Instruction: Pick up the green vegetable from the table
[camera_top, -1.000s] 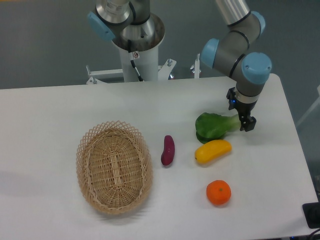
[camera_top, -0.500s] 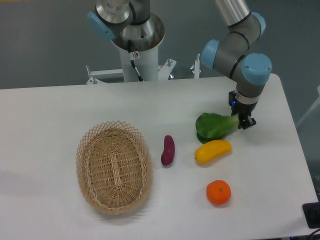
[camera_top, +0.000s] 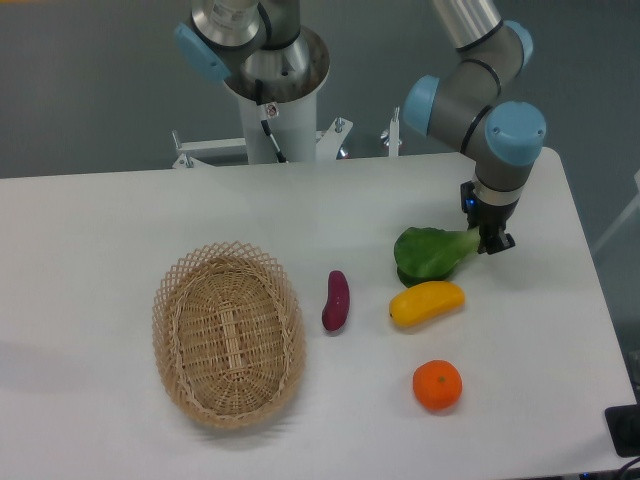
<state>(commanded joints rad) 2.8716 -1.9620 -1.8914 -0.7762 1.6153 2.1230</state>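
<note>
Bright even light, soft shadows, sharp

The large white rounded-corner table (camera_top: 120, 210) carries an oval woven wicker basket (camera_top: 229, 333) left, a small purple eggplant-like piece (camera_top: 336, 299) centre, and a yellow oblong fruit (camera_top: 426, 303) and round orange (camera_top: 437, 385) right.

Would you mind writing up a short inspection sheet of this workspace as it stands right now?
Surface: white table, flat, rounded corners.
Job's things: green vegetable right of centre, pale stem pointing at the gripper.
Clutter: wicker basket, nothing seen inside; purple eggplant piece; yellow fruit just below the vegetable; orange.
Grippers: gripper at the vegetable's stem end, apparently shut on it; whether it has left the table cannot be told.
Cables: one thin cable on the arm's pedestal.
Surroundings: grey floor beyond the table; dark object at lower right.
</note>
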